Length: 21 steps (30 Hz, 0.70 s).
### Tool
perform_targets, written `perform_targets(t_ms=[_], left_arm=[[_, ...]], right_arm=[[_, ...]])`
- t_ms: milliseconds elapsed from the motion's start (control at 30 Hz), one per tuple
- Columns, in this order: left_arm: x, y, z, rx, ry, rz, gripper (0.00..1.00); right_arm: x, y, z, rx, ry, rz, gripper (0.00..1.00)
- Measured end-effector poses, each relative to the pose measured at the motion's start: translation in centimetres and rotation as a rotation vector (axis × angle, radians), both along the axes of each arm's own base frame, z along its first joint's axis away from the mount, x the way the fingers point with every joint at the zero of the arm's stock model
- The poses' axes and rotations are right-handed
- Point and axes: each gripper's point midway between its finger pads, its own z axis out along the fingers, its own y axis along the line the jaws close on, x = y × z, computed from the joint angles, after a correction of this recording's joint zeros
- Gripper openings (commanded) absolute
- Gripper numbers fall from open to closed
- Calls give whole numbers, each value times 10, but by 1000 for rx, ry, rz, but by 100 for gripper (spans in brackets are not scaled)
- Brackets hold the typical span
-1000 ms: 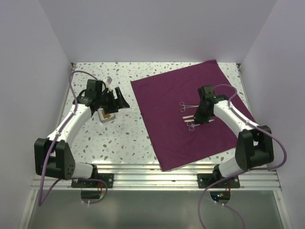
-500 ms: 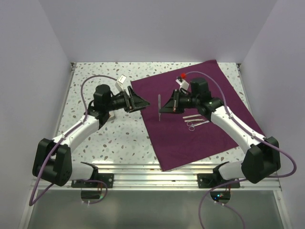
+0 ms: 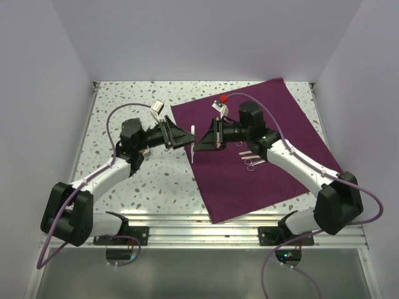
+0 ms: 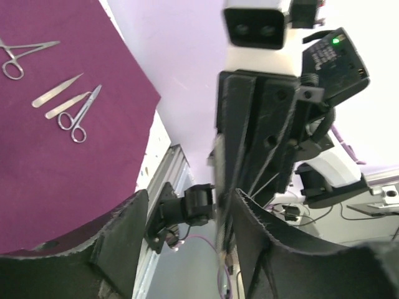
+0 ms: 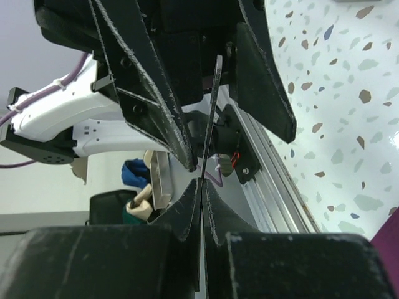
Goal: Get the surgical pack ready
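Note:
The plum-purple cloth lies spread flat on the right half of the table. On it lie steel scissors and pale strips. My right gripper is shut on a thin pale strip and holds it level in the air over the cloth's left edge. My left gripper is open, with its jaws on either side of that strip. The right wrist view shows the strip edge-on between the left fingers. The left wrist view shows the cloth, scissors and forceps. A small tray shows partly under my left arm.
The speckled table top lies under and to the left of the meeting grippers. White walls close in the left, back and right sides. An aluminium rail runs along the near edge by the arm bases.
My right gripper lifted a strip off the cloth and carried it left. My left gripper swung right from the table's left side to meet it, and its jaws now stand around the strip.

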Motion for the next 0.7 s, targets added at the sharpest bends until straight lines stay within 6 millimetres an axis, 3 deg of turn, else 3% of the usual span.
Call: perform_targets(t_ms=[133,233,267,300,367,400,500,600,700], left_arm=[[-2,-1,6,-30,-4,-6,49],[-4,-1,12,-49,-8,-16,28],[-4,-1,13,-52,-11,-18,13],[-4,-1,13,-52,-11,-19,3],[-3,-1,9,-43,-8,-19,0],[-2,-1,5,-36,-1,-17,0],[5,4,-3,3,8,-8,0],[34,35,-20,102,29,87,0],[82,91,-40,258,76,264,0]], right_arm=[[-3,7,-10,-11,26,25,0],[-2,9,-15,-19,39,26,0],[-1,10,-17,-21,41,26,0],[0,10,-18,-22,42,27,0],[0,11,-18,-21,43,31,2],[1,11,-18,-27,38,28,20],[10,10,-25,-91,38,-4,40],[29,1,-36,-200,25,-83,45],[46,-21,-56,-328,35,-167,46]])
